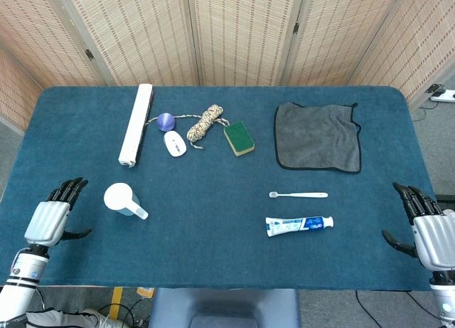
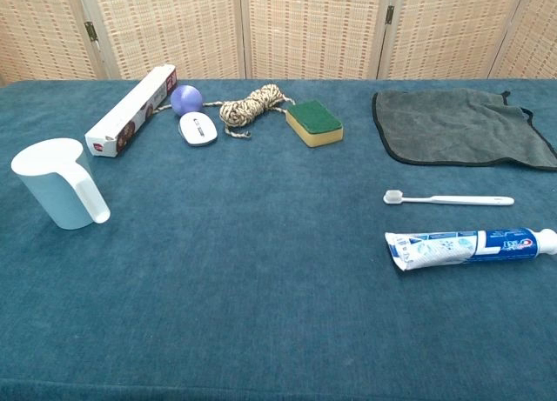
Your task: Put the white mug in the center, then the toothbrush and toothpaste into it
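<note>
The white mug (image 1: pixel 121 199) (image 2: pixel 57 184) stands upright at the table's left front, handle toward the front right. A white toothbrush (image 1: pixel 298 195) (image 2: pixel 448 199) lies right of centre, and just in front of it lies the blue-and-white toothpaste tube (image 1: pixel 299 225) (image 2: pixel 470 246). My left hand (image 1: pixel 51 215) hovers open over the table's left front edge, left of the mug and apart from it. At the right front edge my right hand (image 1: pixel 426 227) is open too, well right of the toothpaste. Neither hand shows in the chest view.
Along the back lie a long white box (image 1: pixel 136 124), a purple ball (image 1: pixel 166 121), a white computer mouse (image 1: pixel 174 143), a coil of rope (image 1: pixel 205 123), a green-and-yellow sponge (image 1: pixel 239 138) and a grey cloth (image 1: pixel 317 136). The blue tabletop (image 1: pixel 213 207) is bare between mug and toothbrush.
</note>
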Available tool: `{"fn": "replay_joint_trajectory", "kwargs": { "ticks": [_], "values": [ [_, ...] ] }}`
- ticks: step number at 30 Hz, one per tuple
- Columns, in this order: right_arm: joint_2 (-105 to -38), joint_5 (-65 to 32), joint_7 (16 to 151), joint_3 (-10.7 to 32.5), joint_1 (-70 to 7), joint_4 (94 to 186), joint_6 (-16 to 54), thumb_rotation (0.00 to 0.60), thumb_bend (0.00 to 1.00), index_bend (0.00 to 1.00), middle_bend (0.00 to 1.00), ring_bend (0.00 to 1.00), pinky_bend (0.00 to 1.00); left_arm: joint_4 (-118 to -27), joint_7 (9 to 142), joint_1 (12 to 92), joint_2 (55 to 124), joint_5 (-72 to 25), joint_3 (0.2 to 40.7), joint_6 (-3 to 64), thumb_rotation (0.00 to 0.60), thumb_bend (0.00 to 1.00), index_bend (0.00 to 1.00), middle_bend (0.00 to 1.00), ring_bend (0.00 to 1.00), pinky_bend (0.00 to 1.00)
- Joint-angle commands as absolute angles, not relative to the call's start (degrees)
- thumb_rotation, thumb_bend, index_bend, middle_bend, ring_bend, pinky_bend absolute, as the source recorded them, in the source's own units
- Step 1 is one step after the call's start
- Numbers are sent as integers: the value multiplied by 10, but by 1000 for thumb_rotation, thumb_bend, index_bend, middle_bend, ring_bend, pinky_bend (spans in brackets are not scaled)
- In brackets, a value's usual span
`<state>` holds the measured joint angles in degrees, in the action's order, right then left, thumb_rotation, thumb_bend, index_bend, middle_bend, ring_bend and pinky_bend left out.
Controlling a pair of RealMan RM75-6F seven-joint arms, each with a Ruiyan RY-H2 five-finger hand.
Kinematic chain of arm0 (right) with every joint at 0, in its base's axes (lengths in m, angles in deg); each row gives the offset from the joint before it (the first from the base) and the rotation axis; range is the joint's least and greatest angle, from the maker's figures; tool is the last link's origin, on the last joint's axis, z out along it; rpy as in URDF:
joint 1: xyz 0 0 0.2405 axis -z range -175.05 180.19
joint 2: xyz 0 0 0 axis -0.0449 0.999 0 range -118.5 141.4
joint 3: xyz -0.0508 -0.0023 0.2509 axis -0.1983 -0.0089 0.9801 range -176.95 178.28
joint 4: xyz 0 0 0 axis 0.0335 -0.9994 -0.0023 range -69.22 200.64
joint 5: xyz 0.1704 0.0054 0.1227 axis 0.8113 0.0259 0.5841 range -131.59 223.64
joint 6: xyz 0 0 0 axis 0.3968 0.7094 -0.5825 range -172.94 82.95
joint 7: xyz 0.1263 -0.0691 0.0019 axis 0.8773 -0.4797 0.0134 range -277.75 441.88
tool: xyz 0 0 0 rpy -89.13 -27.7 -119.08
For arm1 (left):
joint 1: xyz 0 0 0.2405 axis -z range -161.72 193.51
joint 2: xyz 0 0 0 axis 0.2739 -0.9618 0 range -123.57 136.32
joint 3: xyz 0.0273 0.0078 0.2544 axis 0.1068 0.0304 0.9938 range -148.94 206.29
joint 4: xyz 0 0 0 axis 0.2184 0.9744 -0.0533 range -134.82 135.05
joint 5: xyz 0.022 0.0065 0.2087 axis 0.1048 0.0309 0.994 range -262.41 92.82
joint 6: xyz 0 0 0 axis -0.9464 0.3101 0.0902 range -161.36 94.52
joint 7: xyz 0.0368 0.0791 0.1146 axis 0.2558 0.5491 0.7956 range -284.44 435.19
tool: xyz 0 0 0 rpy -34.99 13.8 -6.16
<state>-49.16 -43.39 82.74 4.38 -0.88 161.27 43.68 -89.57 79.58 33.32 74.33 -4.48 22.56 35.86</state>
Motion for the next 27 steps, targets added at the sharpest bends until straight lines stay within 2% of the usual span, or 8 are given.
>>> {"fn": "replay_joint_trajectory", "kwargs": {
  "ticks": [1, 6, 11, 15, 18, 20, 23, 27],
  "values": [
    [-491, -435, 828, 44, -10, 1613, 435, 600, 120, 53, 145, 139, 238, -881, 793, 350, 757, -44, 218, 348, 600, 168, 10, 74, 91, 221],
    [-488, -437, 830, 44, -11, 1615, 435, 600, 120, 53, 140, 140, 238, -891, 799, 373, 759, -18, 218, 341, 600, 167, 13, 74, 91, 221],
    [-488, -435, 831, 43, -12, 1613, 430, 600, 119, 53, 137, 140, 238, -909, 840, 388, 754, -3, 226, 331, 600, 232, 122, 75, 91, 221],
    [-487, -434, 835, 43, -12, 1612, 429, 600, 120, 53, 135, 140, 238, -920, 898, 385, 761, 11, 225, 365, 600, 246, 172, 202, 143, 231],
    [-487, -433, 836, 44, -12, 1611, 429, 600, 120, 53, 135, 140, 238, -935, 929, 381, 759, 29, 224, 392, 600, 246, 223, 372, 294, 372],
    [-487, -433, 837, 43, -13, 1610, 427, 600, 120, 53, 135, 140, 238, -949, 942, 380, 753, 36, 228, 398, 600, 246, 249, 497, 424, 513],
    [-486, -433, 838, 43, -14, 1609, 424, 600, 119, 53, 135, 140, 238, -966, 957, 383, 745, 40, 229, 397, 600, 246, 240, 572, 506, 632],
    [-486, -433, 840, 43, -15, 1608, 423, 600, 120, 53, 135, 142, 238, -985, 975, 394, 735, 25, 229, 372, 600, 246, 240, 779, 705, 818]
  ]
}}
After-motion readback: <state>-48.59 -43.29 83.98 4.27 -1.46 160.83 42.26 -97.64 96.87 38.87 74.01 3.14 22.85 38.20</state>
